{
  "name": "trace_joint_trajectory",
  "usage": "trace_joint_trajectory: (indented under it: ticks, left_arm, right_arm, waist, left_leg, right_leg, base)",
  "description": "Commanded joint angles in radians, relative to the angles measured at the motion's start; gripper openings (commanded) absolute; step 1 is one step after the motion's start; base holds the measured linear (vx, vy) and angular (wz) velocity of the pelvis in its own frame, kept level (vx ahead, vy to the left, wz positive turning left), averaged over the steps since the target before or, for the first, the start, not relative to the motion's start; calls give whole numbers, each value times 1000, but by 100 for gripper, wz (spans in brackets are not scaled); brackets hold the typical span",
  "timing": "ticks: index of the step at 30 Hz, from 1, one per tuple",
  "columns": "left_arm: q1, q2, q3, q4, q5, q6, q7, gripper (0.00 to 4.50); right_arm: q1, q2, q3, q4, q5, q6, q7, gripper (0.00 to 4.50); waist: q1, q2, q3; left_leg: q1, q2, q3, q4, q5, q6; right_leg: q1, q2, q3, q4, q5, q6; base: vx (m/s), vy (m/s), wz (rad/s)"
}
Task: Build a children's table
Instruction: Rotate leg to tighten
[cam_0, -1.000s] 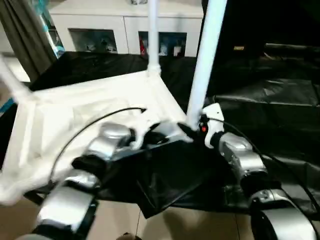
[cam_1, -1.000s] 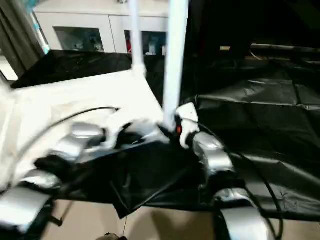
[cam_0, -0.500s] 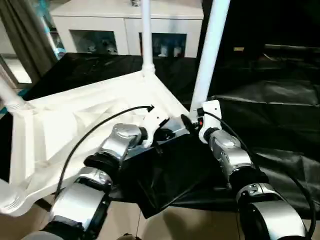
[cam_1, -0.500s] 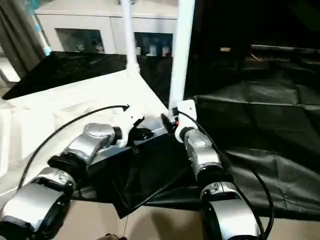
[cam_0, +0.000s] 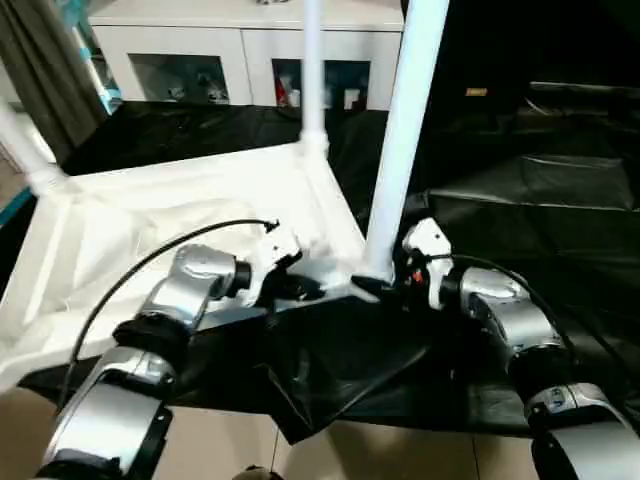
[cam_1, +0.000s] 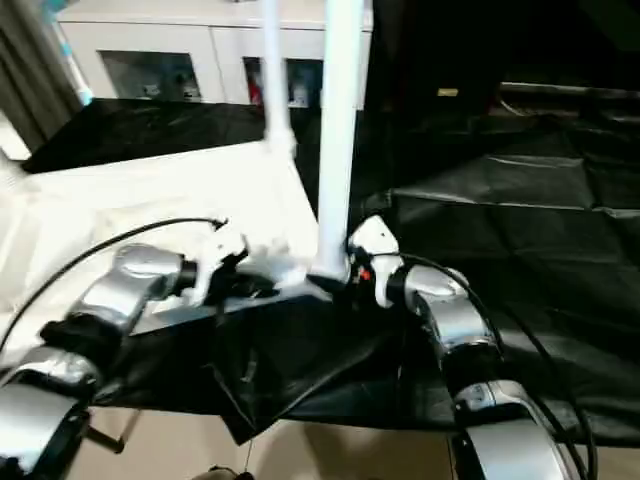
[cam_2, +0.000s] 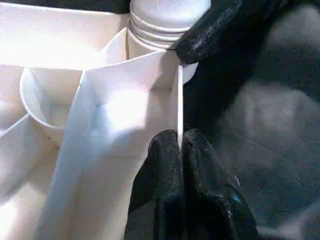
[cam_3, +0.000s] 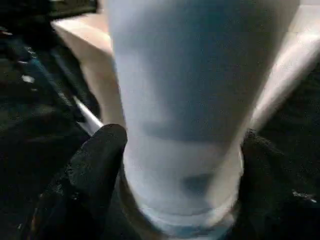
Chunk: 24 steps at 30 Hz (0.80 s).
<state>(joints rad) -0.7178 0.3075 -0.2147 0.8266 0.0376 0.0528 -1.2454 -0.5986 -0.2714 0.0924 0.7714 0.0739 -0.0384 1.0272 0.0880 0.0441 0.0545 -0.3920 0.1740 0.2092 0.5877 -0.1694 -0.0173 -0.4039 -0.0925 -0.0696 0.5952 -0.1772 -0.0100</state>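
Upside down on black sheeting: the children's table (cam_0: 150, 220), white plastic, filling the left and middle of the head pictures. Ribs on its underside facing up. Round sockets at the corners. Three long white legs pointing up: a near leg (cam_0: 400, 130) in the middle of the frame, a far leg (cam_0: 312, 70) behind it near the top, and another leg (cam_0: 25, 150) at the upper left edge. Behind it all, along the top, a white cabinet (cam_0: 230, 60) with glass doors.

Left gripper (cam_2: 181, 150) low in the middle of its wrist picture, fingers almost fully together, pinching the thin upright edge of the table's rim just beside the near corner socket. Right gripper (cam_3: 182, 165) spread wide, one black finger on each side of the near leg at its bottom, right where the leg goes into the socket. Fingers close against the leg, so likely gripping it.

Probably light and easy to shift, being hollow plastic. Stiff, not bendy, though the thin rim may flex a bit. Smooth and rounded legs, so likely slippery in a loose grip. Tall legs likely wobbly if pushed high up. Best hold: low on the leg near the socket for pushing or turning, and on the rim or a rib to keep the top steady.
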Motion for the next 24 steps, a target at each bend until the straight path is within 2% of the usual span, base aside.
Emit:
trace_joint_trajectory:
  ticks: [1,2,5,12,16,17,18,20,21,23,24]
  left_arm:
    - [12,-3,-31,-12,12,9,-35,0]
    - [15,4,-34,-18,10,11,-41,0]
    - [23,15,-40,-33,3,18,-56,0]
    - [22,-2,-30,-33,5,22,-18,0]
    - [-20,-52,10,28,15,30,157,0]
    - [-33,-67,20,44,15,31,202,0]
    - [-45,-82,28,59,16,34,245,0]
    - [-60,-104,34,78,20,36,297,0]
    - [-70,-122,36,89,21,43,324,0]
    - [-100,-179,44,122,28,64,427,0]
    - [-114,-209,48,137,30,72,482,0]
  right_arm:
    - [-1,5,24,-37,17,8,39,313]
    - [-1,3,24,-43,21,13,50,304]
    - [2,-2,29,-52,22,22,80,280]
    - [15,9,35,-47,13,29,61,273]
    - [-7,61,-13,25,-13,19,-158,273]
    - [-15,74,-23,48,-21,18,-219,273]
    - [-21,89,-34,68,-26,19,-275,273]
    - [-30,110,-51,92,-26,27,-348,273]
    - [-38,129,-63,109,-23,33,-396,273]
    - [-64,179,-79,156,-30,46,-528,273]
    - [-78,208,-82,177,-31,52,-581,273]
  waist:
    - [-1,-11,-69]
    - [2,-11,-68]
    - [1,-13,-69]
    - [3,-14,-72]
    - [-3,-13,-67]
    - [-5,-14,-66]
    - [-6,-14,-64]
    - [-10,-13,-63]
    - [-12,-17,-62]
    - [-12,-12,-63]
    - [-14,-9,-63]
  left_leg:
    - [28,68,-28,-67,-222,75]
    - [32,68,-27,-68,-236,62]
    - [28,68,-30,-70,-233,55]
    - [26,66,-28,-64,-194,72]
    - [30,65,-30,-70,-241,41]
    - [34,64,-31,-71,-262,23]
    - [33,62,-34,-73,-281,13]
    - [36,61,-36,-75,-298,1]
    - [36,60,-34,-75,-304,3]
    - [35,59,-37,-76,-303,0]
    - [40,60,-37,-77,-310,-8]
  right_leg:
    - [43,-68,44,-62,-196,-267]
    - [40,-68,46,-63,-204,-268]
    - [45,-69,45,-60,-202,-264]
    - [45,-69,44,-58,-170,-266]
    - [39,-70,46,-68,-246,-252]
    - [37,-73,47,-73,-286,-240]
    - [39,-73,46,-77,-326,-226]
    - [35,-73,46,-83,-365,-207]
    - [35,-72,47,-87,-373,-201]
    - [34,-72,47,-87,-372,-196]
    - [31,-71,47,-86,-368,-197]
  base:
    - [0,0,0]
    - [0,0,0]
    - [0,0,0]
    - [0,0,0]
    - [0,0,0]
    - [0,0,0]
    - [0,0,0]
    - [0,0,0]
    - [0,0,0]
    - [0,0,0]
    - [0,0,0]
